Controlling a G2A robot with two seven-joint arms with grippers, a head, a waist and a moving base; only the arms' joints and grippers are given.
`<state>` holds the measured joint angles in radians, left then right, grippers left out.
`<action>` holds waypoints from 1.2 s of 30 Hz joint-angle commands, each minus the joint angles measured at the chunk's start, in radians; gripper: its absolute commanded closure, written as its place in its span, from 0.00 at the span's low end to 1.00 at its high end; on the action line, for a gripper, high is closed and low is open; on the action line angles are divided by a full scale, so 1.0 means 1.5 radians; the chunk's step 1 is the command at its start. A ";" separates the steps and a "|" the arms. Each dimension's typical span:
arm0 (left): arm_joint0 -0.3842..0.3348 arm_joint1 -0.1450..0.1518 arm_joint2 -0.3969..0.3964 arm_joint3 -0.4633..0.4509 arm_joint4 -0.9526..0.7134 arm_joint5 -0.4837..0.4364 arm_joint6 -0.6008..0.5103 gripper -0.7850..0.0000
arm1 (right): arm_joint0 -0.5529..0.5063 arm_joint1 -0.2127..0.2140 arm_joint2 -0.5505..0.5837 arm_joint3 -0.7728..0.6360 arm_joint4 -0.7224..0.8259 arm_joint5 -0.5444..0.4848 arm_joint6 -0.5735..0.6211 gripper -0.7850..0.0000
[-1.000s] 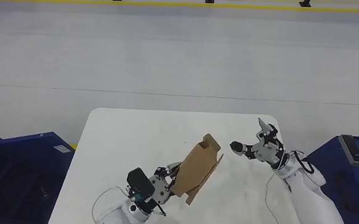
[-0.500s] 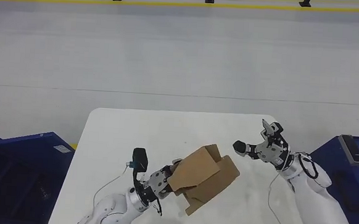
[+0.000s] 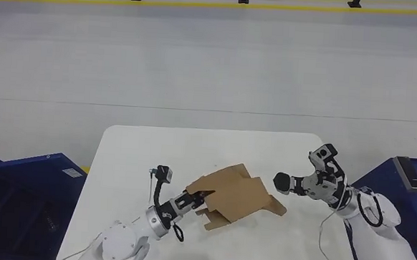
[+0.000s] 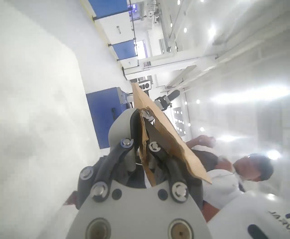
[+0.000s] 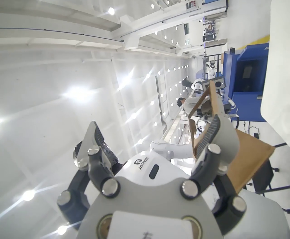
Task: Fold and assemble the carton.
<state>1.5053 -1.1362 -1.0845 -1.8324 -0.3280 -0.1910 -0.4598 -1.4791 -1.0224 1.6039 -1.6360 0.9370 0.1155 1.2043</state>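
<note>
Carton (image 3: 237, 193) edge pinched by low left end effector (image 4: 141, 117); right end effector (image 5: 155, 123) spread wide beside it.

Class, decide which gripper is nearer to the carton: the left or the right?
Left. The left gripper is shut on the carton's edge. The right gripper is open beside the carton's opposite end; whether it touches is unclear.
</note>
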 commanded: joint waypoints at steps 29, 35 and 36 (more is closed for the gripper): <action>-0.034 -0.014 0.064 0.060 -0.085 0.123 -0.085 1.00 | -0.018 0.012 -0.070 -0.032 -0.094 0.060 0.085 0.51; -0.033 -0.015 0.073 0.062 -0.071 0.132 -0.089 1.00 | -0.005 0.012 -0.088 -0.020 -0.112 0.050 0.059 0.58; -0.033 -0.015 0.074 0.062 -0.070 0.134 -0.089 1.00 | -0.003 0.012 -0.090 -0.017 -0.115 0.049 0.058 0.57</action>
<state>1.4557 -1.1585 -0.9753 -1.7398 -0.4358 0.0066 -0.5923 -1.4867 -1.0048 1.4720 -1.6656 0.7691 0.1906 1.2922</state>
